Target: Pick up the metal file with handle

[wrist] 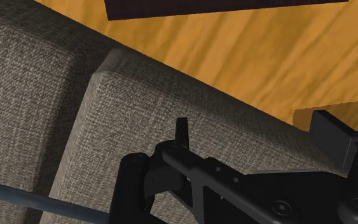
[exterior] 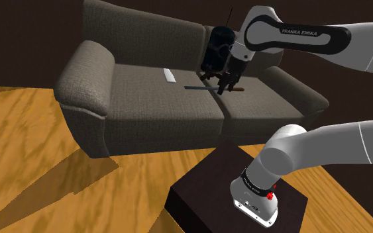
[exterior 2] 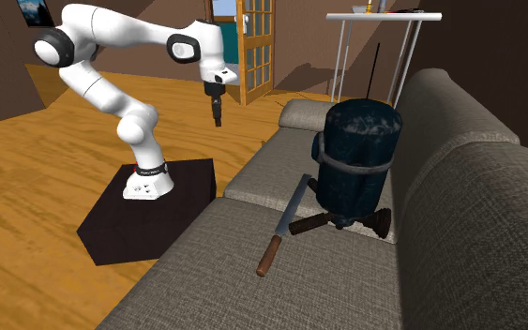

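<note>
We are hovering the pincer (exterior 2: 218, 114), spread and empty, over the sofa (exterior 2: 459, 216) edge; the file (exterior 2: 285, 223) is lying close by beside the dark tank (exterior 2: 355, 159), so we are risking pinching cushion or nudging that tank

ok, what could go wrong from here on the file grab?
1. The file lies flat on the sofa cushion; the open gripper could dig into fabric or skate over the thin blade.
2. The dark blue tank stands right beside the blade; a descent there could knock it.
3. In the wrist view the blade sits off to one side of the gripper, so it needs aligning first.
</note>
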You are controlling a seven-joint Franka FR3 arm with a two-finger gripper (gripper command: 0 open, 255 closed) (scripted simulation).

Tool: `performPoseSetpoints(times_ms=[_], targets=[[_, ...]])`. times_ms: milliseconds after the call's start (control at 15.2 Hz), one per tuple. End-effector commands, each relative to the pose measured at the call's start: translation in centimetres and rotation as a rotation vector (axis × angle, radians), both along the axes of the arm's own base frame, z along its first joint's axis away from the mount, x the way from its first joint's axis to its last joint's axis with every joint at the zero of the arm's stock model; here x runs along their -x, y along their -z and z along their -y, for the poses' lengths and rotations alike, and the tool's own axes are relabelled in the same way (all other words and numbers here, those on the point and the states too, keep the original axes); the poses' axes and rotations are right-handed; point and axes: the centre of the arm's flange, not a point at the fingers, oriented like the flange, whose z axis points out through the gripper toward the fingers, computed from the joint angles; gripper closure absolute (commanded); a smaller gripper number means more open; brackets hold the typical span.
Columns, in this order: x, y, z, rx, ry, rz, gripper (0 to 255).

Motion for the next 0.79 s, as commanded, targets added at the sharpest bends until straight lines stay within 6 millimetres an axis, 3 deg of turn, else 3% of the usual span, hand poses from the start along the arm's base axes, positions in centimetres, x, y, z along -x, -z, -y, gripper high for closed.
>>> performPoseSetpoints(times_ms=[0, 726], targets=[[-0.1, 0.9, 2.3, 0.01, -0.065, 0.004, 0], [-3.4, 6.1, 14.6, 0.062, -0.389, 0.023, 0]])
